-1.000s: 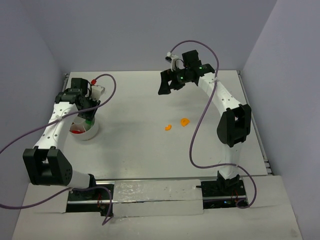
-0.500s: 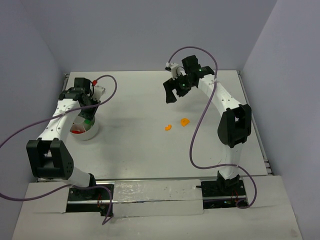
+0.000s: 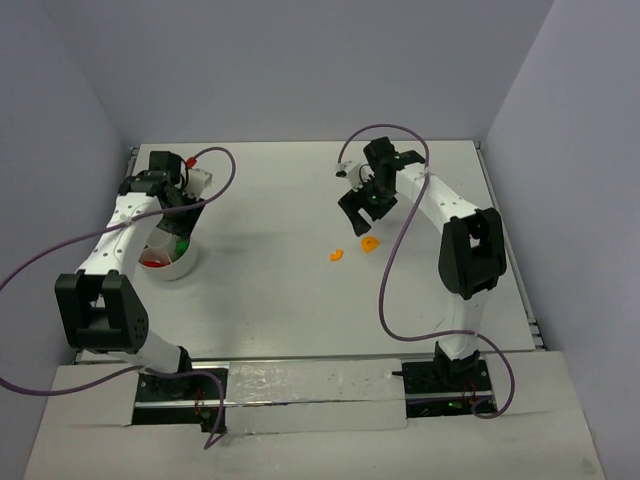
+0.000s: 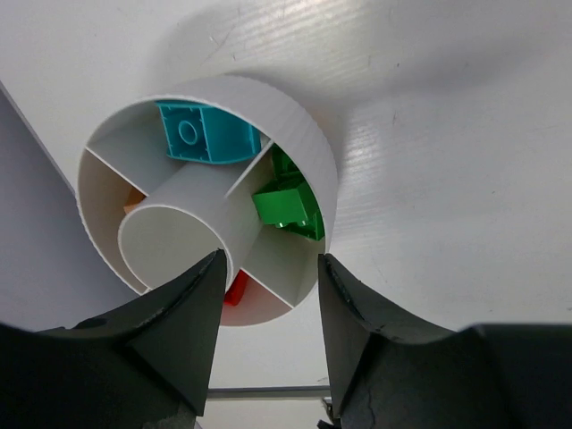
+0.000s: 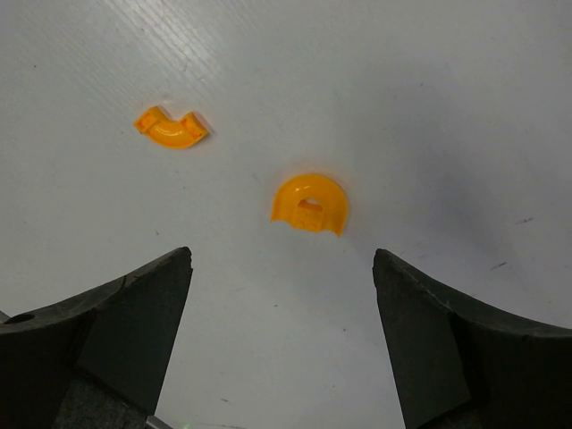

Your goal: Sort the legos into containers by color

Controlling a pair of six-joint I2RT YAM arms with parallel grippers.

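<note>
**Presently: left jaws parted over the bowl, right arm brought down over the loose orange pieces**

Left side. The white bowl point(image 3: 170, 266) stands at the left of the table point(image 3: 270, 200), where it stood a second ago. The left gripper point(image 4: 268, 268) hangs directly over it, as before, though the arm's elbow has drawn nearer the base. Its jaws stand moderately apart with nothing between them. In the wrist view a green brick point(image 4: 288, 207) lies in the right-hand compartment, against the divider. A cyan brick point(image 4: 201, 134) fills the upper compartment. A red piece point(image 4: 235, 288) shows in the lower one, mostly hidden by the left finger. A sliver of orange point(image 4: 132, 198) shows in the left one.

Centre. Two orange legos lie loose on the table, near each other and well apart from the bowl: a curved piece point(image 3: 336, 254) and a half-dome piece point(image 3: 369, 242). Neither has shifted.

Right side. The right gripper point(image 3: 357, 215) was at the back of the table a second ago and has since travelled forward and down. It now hangs well above the table, a little behind the half-dome piece point(image 5: 309, 204). Its jaws are spread wide and hold nothing. The half-dome lies between the fingers and untouched, and the curved piece point(image 5: 170, 127) lies outside them.
</note>
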